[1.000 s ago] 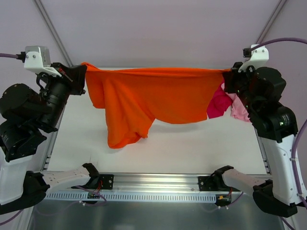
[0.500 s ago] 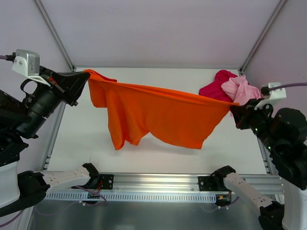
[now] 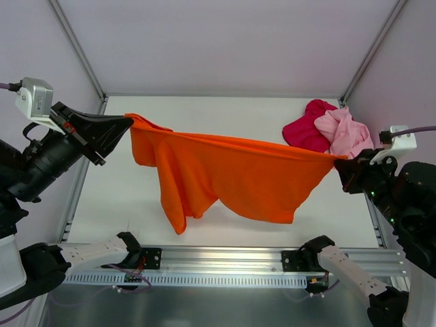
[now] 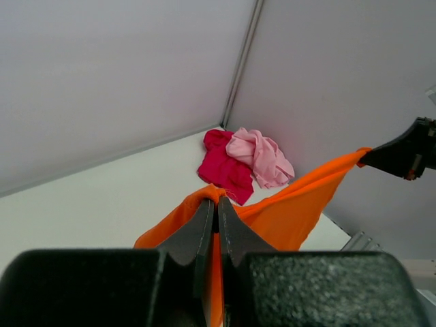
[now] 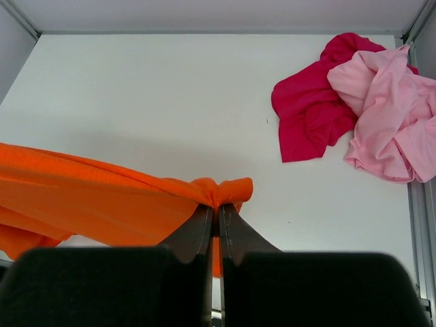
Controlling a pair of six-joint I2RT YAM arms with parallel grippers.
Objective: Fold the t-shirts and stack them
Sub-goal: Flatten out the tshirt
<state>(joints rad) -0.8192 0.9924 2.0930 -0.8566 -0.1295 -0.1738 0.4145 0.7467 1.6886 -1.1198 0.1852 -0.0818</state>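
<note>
Well, from overhead the orange t-shirt (image 3: 231,177) hung in the air over the table (image 3: 204,116), pulled into a sagging band between the two arms. The left gripper (image 3: 128,122), above the table's left edge, was pinched tight on one end of the cloth. The right gripper (image 3: 338,165), by the right edge, was pinched tight on the other end. The shirt's top edge ran fairly taut between them, while the rest drooped in loose folds, the longest flap hanging on the left half. In the table's far right corner lay the crimson t-shirt (image 3: 305,129) in a crumpled heap, with the pink t-shirt (image 3: 346,133) bunched against its right side, touching it. Through the left wrist camera, the fingers (image 4: 197,231) were pressed together with a fold of orange squeezed between their tips, the shirt stretching away to the other gripper. Through the right wrist camera, its fingers (image 5: 194,235) were likewise closed on a bunched knot of orange, the fabric trailing off to the left.
</note>
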